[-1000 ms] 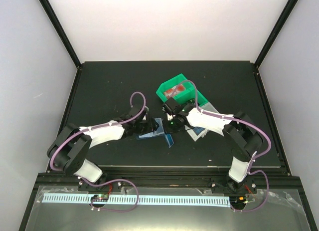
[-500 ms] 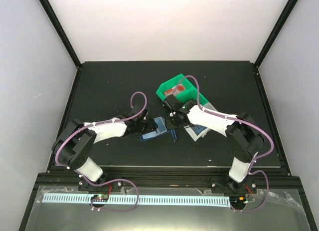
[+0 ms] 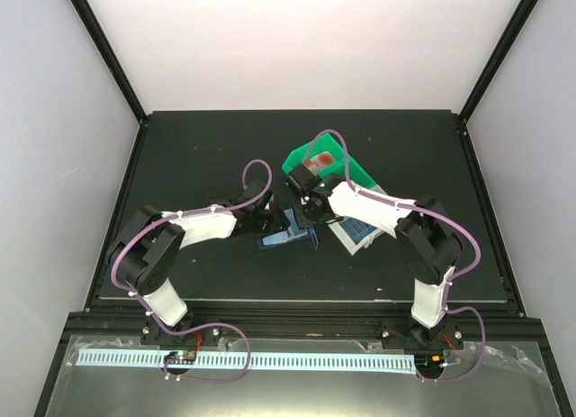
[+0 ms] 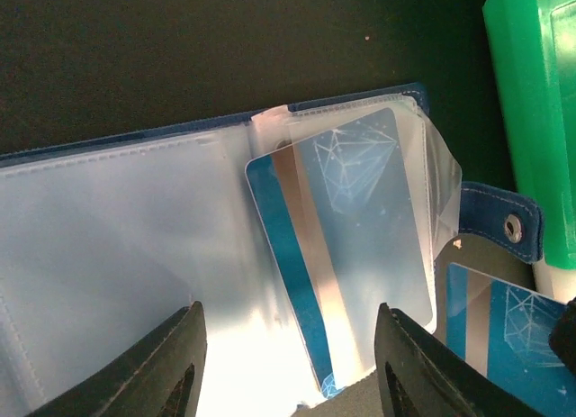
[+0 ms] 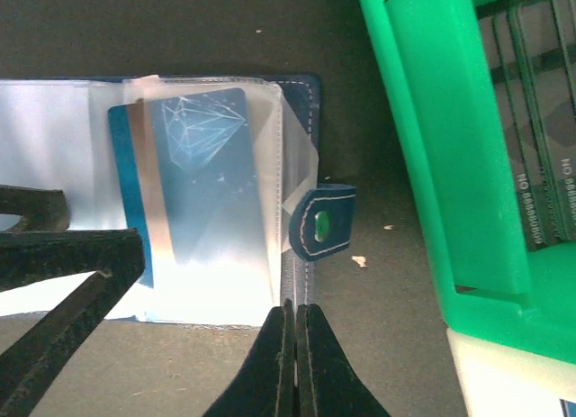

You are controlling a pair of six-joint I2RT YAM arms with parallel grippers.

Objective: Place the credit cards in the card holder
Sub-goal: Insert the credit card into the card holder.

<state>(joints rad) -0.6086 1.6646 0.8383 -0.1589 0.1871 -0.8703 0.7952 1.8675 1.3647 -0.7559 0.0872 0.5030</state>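
Open card holder (image 4: 108, 219) mid-table; credit card (image 4: 360, 255) skewed, half in sleeve (image 4: 436, 178). Your left end effector (image 4: 288, 376) apart around it, right end effector (image 5: 294, 340) pinched together at holder's edge. Push crooked, you jam card, buckle sleeve.

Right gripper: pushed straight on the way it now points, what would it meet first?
Probably the card holder: the shut right gripper points at its near edge, just beside the snap tab, though depth is unclear.
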